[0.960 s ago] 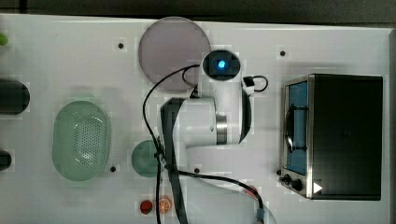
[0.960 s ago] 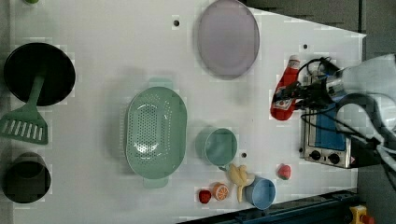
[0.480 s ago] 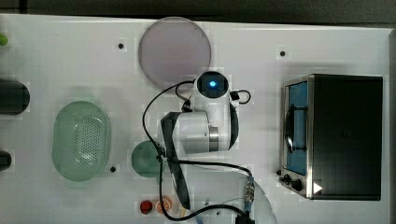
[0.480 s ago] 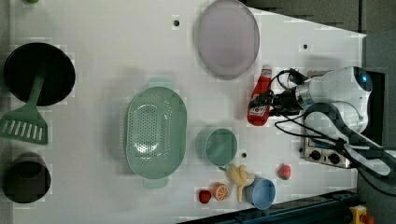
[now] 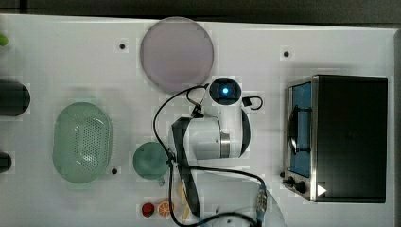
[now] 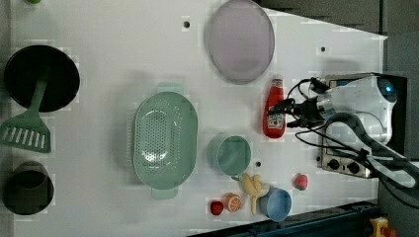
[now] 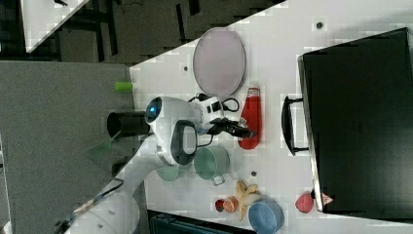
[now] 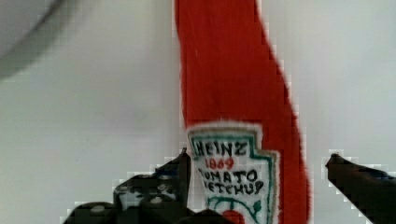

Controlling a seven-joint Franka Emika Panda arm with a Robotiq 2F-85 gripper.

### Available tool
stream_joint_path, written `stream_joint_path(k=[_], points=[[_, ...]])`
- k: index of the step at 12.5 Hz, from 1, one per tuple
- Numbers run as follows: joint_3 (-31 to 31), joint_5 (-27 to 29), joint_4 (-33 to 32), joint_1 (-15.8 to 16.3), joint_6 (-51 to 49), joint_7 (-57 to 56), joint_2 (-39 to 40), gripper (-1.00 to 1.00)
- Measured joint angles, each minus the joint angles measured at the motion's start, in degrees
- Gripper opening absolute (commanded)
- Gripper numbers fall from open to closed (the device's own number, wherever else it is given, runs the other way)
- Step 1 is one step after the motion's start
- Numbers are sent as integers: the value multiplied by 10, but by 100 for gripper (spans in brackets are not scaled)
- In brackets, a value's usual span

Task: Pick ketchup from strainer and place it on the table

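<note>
The ketchup (image 6: 274, 107), a red bottle with a white cap, lies on the white table (image 6: 108, 54) just below the plate in the left view, well to the right of the pale green strainer (image 6: 164, 140). The strainer (image 5: 82, 142) has nothing in it. My gripper (image 6: 290, 107) stands open at the bottle's label end. In the wrist view the ketchup (image 8: 233, 93) lies between the dark fingers (image 8: 173, 179); the far finger stands clear of its side. The right view has the ketchup (image 7: 251, 122) beside the gripper (image 7: 240, 130). From the top, the arm (image 5: 210, 137) hides the bottle.
A greyish-pink plate (image 6: 240, 40) sits close to the bottle's cap. A green cup (image 6: 233, 155) is near its base, a toaster oven (image 5: 338, 137) on the other side. Small fruit, a banana (image 6: 253, 186) and a blue cup (image 6: 276, 204) lie near the table's edge.
The arm carried the ketchup leftward in the left view, from by the oven to beside the plate. The jaws have widened and the bottle now rests on the table.
</note>
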Motion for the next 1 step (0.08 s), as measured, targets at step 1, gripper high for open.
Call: stream_joint_path(k=[1], points=[[-1,0,8,1,-19,0,-23,100]])
